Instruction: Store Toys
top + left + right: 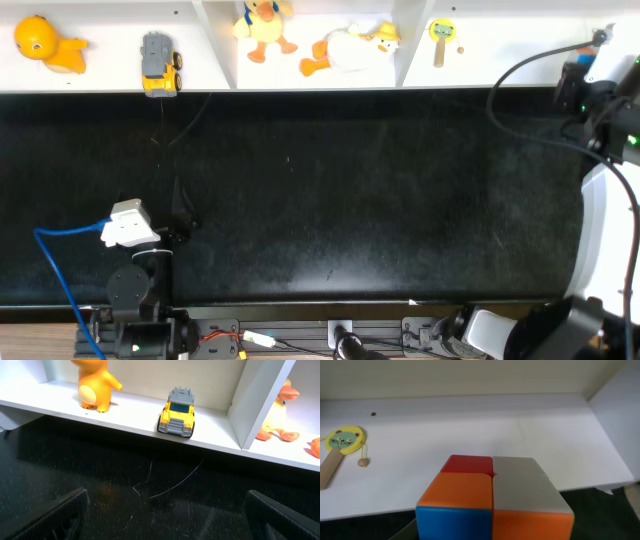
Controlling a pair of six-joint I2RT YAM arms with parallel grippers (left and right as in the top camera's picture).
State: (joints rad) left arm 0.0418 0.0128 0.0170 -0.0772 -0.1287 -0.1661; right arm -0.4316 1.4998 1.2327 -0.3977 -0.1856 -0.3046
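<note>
Black tabletop [380,200], with a white shelf [110,55] along its far edge, split by uprights [221,40] into bays. In the left bay, an orange toy animal [48,45] and, well apart from it, a yellow-and-grey truck [160,65] at the front lip, nose toward the table; in the middle bay, a yellow plush duck [265,28] near a white plush duck [350,48] lying down. In the right bay, a wooden-handled rattle drum [441,38] with a round yellow face, flat on the board.
</note>
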